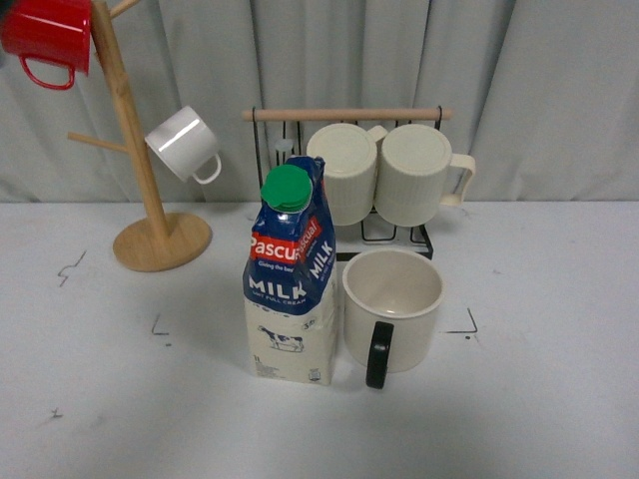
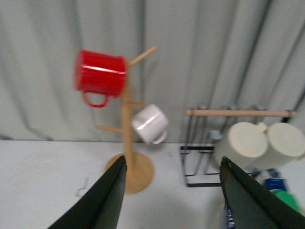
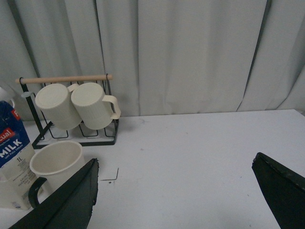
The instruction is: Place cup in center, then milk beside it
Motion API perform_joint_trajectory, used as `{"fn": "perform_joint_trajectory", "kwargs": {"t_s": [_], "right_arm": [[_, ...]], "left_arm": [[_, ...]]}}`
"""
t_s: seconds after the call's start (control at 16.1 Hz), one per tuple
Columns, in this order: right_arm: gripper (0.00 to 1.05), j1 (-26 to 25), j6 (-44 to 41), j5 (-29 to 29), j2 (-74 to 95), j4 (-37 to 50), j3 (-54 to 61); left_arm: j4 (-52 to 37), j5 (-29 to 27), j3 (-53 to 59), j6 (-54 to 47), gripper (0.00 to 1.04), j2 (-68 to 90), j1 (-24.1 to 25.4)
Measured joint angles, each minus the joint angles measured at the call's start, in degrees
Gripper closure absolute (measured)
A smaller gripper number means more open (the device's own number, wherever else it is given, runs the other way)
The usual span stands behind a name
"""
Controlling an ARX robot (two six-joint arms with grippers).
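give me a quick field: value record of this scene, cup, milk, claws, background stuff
cup: upright on the table, black handle toward the camera, inside the corner marks
milk: upright carton, green cap on, close by the cup's left in the front view; contact unclear
left claw: open, holding nothing
right claw: open, holding nothing
wire rack: behind the cup, two ribbed mugs on it
mug tree: back left, red mug and white mug hanging
table: white
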State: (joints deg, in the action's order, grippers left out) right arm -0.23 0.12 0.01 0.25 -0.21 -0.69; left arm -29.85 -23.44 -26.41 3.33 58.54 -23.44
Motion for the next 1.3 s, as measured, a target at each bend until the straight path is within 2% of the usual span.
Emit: {"fn": "perform_joint_trajectory", "kwargs": {"t_s": [0.06,0.31,0.68,0.81,1.05,1.12,1.3], "right_arm": [[0.06,0.0,0.0,0.0,0.0,0.0,0.0],[0.06,0.0,0.0,0.0,0.0,0.0,0.0],[0.06,0.0,0.0,0.0,0.0,0.0,0.0],[0.06,0.0,0.0,0.0,0.0,0.0,0.0],[0.06,0.0,0.0,0.0,0.0,0.0,0.0],[0.06,0.0,0.0,0.0,0.0,0.0,0.0],[0.06,0.0,0.0,0.0,0.0,0.0,0.0]], "left_arm": [[-0.5,1.6,4.1,-1.1,0.56,-5.3,3.2],[-0.6,9.9,13.7,-2.3,1.03,-14.5,10.1],[3.8,17.0,21.1,-2.4,1.03,-26.8,17.2],[6.3,23.0,22.6,-2.5,1.03,-30.7,23.2],[10.6,23.4,24.2,-2.5,1.03,-36.8,23.3],[8.3,23.4,25.6,-2.5,1.03,-37.7,23.3],[13.2,23.4,25.8,-2.5,1.03,-42.1,23.3]]}}
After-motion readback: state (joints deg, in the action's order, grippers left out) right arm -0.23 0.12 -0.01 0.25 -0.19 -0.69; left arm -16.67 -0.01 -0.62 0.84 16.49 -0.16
